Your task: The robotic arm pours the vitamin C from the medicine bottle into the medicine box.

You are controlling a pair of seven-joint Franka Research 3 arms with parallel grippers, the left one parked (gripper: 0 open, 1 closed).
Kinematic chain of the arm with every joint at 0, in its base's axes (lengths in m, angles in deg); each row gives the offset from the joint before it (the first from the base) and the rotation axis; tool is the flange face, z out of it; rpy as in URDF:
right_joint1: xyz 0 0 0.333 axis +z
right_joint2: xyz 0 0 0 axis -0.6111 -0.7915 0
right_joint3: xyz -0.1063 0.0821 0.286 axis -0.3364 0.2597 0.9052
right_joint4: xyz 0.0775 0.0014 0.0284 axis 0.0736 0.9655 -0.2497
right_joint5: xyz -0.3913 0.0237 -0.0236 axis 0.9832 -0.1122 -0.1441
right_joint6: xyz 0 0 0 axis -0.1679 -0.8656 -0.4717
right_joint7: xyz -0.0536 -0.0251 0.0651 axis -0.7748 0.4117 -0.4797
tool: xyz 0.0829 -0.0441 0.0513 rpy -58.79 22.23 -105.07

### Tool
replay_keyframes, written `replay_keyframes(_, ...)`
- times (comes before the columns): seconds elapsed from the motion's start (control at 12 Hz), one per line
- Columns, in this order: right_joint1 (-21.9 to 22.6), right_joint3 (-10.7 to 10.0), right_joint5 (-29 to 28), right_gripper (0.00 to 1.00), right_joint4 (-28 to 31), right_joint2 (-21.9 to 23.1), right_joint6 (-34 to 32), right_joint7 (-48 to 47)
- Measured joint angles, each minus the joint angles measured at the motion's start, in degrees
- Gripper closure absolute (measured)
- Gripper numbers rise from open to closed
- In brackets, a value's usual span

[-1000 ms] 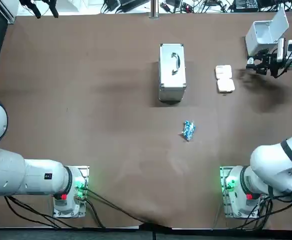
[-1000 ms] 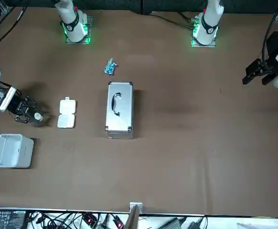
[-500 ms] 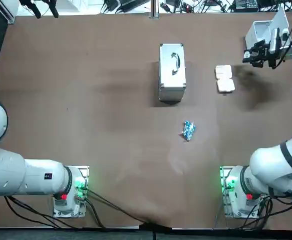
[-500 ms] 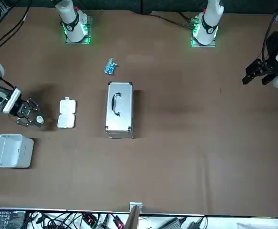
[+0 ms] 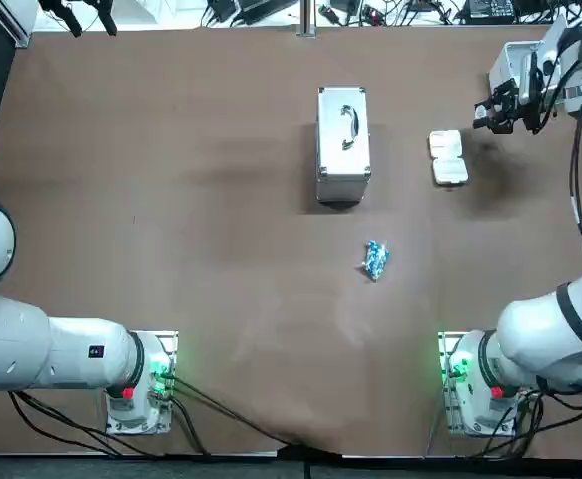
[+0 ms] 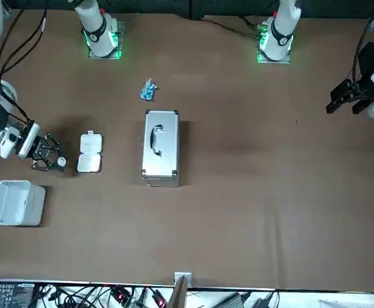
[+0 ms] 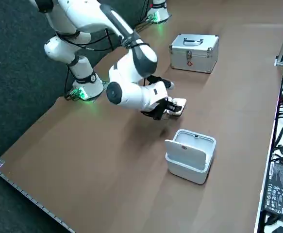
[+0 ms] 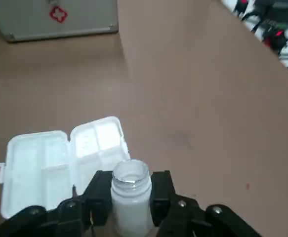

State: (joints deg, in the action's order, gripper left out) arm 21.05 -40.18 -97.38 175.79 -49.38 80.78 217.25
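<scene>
The medicine bottle (image 8: 130, 205), uncapped and upright, is clamped between the 2 fingers of the right gripper (image 5: 492, 115) near the far right corner of the table (image 5: 171, 200), just beside the open medicine box (image 8: 60, 158). Pouring is judged not yet begun: no tablets are seen in the compartments. A white bin (image 5: 528, 65), a metal case (image 5: 343, 145) and a blue packet (image 5: 374, 260) lie apart from the box, and nothing is seen blocking it.

Robotics lab, bench set-up.
Brown table (image 5: 171, 150) with two arm bases (image 5: 136, 409) mounted on it, green status lights (image 5: 158, 377) lit. Loose cables (image 5: 370, 12) heaped past the far edge, a labelled black device (image 7: 277, 187) among them. Dark carpet (image 7: 15, 73) around the table. At the table's far right part the right gripper (image 6: 51, 159) is clamped on a white medicine bottle (image 8: 130, 197).
</scene>
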Motion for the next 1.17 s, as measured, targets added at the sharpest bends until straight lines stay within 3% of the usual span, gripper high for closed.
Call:
replay_keyframes(0.33,2.3,0.2,11.8,0.57,0.2,1.2,2.3,-12.4)
replay_keyframes(0.83,3.9,3.7,26.4,0.57,0.2,2.4,8.3,-23.6)
replay_keyframes(1.0,6.2,4.4,35.7,0.57,0.2,2.9,11.4,-28.5)
replay_keyframes(1.17,8.0,4.6,40.1,0.57,0.2,3.1,12.4,-31.1)
